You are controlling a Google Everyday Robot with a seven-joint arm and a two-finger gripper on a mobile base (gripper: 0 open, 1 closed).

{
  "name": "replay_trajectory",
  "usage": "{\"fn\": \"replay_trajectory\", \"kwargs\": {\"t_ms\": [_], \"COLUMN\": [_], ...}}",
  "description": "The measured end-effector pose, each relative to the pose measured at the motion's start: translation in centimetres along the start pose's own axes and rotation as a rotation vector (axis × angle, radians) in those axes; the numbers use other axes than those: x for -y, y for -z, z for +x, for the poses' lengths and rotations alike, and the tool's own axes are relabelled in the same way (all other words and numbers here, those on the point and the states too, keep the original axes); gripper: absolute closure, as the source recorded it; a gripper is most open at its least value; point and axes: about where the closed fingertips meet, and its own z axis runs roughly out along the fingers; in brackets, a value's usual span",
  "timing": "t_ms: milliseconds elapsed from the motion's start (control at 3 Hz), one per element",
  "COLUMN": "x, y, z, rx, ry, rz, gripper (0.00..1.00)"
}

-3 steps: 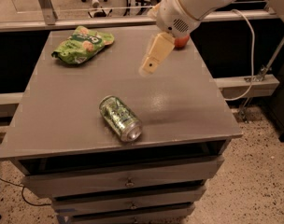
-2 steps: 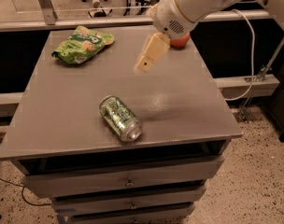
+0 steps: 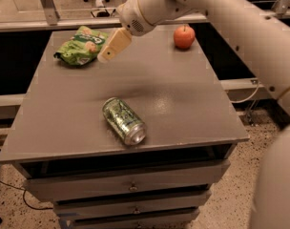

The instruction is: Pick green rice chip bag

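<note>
- OK, the gripper (image 3: 106, 55) has slid left over the last second. It was over the far middle of the table (image 3: 183, 104); now it hangs just right of the bag (image 3: 81, 46), tip angled down toward it.
- I read a small gap there, no contact yet.
- Gripper state: can't tell from this angle whether it's spread or pressed together. It's holding nothing.
- The bag hasn't moved. It lies flat at the far left corner of the table, print side up.
- The can (image 3: 124, 120) hasn't moved either. It's on its side near the front edge, well apart from the bag.
- The apple (image 3: 184, 36), far right, is in full view now that the arm has swung off it.
- My read: I'm at the end of the approach, with the right target lined up. Still to do: descend, close on the bag, lift.
- Risk: crinkly foil lying flat gives little to bite, so a side-on pinch could just push it toward the left edge.
- Count: one bag, one can, one apple, one table, one gripper.
- Only one green pouch, so the can is the only lookalike.
</note>
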Motion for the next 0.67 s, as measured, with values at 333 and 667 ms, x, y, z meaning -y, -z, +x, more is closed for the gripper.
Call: {"fn": "replay_trajectory", "kwargs": {"t_ms": [333, 667], "x": [2.0, 3.0], "y": [-6.7, -11.5], "z": [-1.2, -2.3], "rx": [0.056, 0.086], "ry": [-0.021, -0.034], "rz": [-0.032, -0.051], "gripper": [0.0, 0.0]}}
